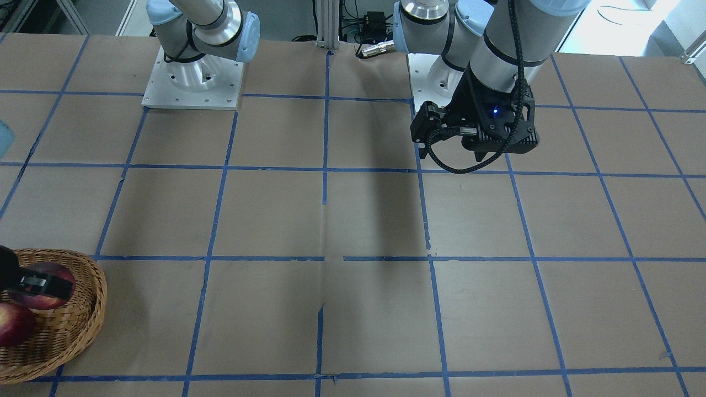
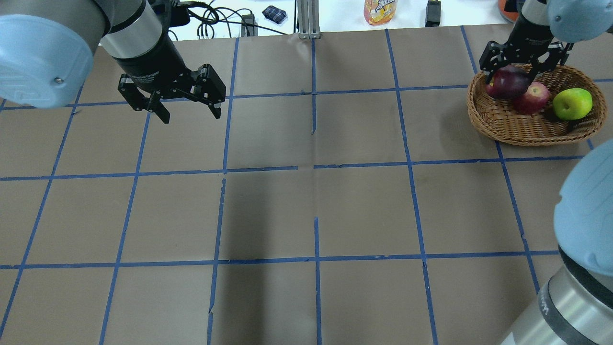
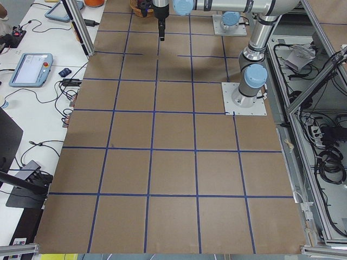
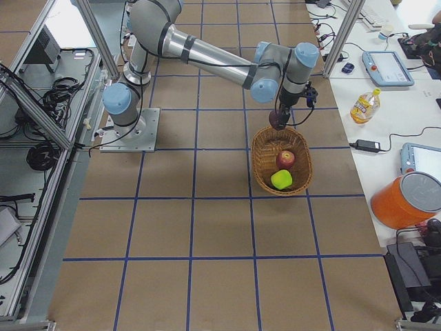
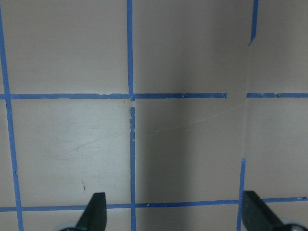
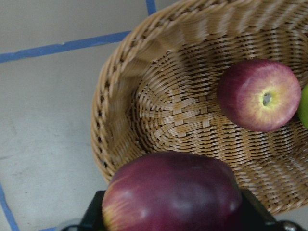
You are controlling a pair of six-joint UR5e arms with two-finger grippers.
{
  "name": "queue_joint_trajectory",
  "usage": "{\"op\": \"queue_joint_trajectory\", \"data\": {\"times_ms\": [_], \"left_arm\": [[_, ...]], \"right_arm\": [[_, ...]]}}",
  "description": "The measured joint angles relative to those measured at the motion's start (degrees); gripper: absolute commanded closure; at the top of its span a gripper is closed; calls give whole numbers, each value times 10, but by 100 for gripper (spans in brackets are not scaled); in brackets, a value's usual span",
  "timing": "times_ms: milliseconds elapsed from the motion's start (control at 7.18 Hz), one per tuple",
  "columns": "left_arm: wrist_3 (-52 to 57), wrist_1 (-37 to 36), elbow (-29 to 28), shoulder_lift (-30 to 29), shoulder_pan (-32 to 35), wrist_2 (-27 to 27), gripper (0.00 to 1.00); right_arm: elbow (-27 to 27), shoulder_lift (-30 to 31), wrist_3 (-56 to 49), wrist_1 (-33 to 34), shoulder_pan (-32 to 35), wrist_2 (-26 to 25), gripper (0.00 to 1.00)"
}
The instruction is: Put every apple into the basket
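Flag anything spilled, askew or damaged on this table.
Nothing stands out. The basket sits upright with the red apple and green apple inside, the right gripper holds the maroon apple over its edge, and the left gripper hangs open and empty.

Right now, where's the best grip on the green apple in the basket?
Across its round middle, from straight above: the green apple sits low in the basket, whose rim blocks side approach. Probably keep the jaws off the side facing the red apple.
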State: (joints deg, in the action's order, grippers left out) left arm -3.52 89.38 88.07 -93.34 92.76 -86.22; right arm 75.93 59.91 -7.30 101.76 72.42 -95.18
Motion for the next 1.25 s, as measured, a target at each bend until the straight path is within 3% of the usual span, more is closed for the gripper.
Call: {"op": "queue_joint_trajectory", "data": {"times_ms": [139, 279, 418, 836, 1254], "left_arm": [[0, 0, 0, 0, 0, 0, 0], [0, 0, 0, 0, 0, 1, 0], [0, 0, 0, 0, 0, 1, 0], [0, 0, 0, -1, 0, 1, 0], [0, 0, 1, 0, 1, 1, 0]], "right_arm": [[0, -18, -2, 1, -12, -6, 84], [1, -33, 1, 1, -17, -9, 27], [2, -45, 2, 2, -19, -10, 0], [-2, -50, 0, 0, -19, -11, 0], [-5, 11, 1, -25, -11, -5, 0]]}}
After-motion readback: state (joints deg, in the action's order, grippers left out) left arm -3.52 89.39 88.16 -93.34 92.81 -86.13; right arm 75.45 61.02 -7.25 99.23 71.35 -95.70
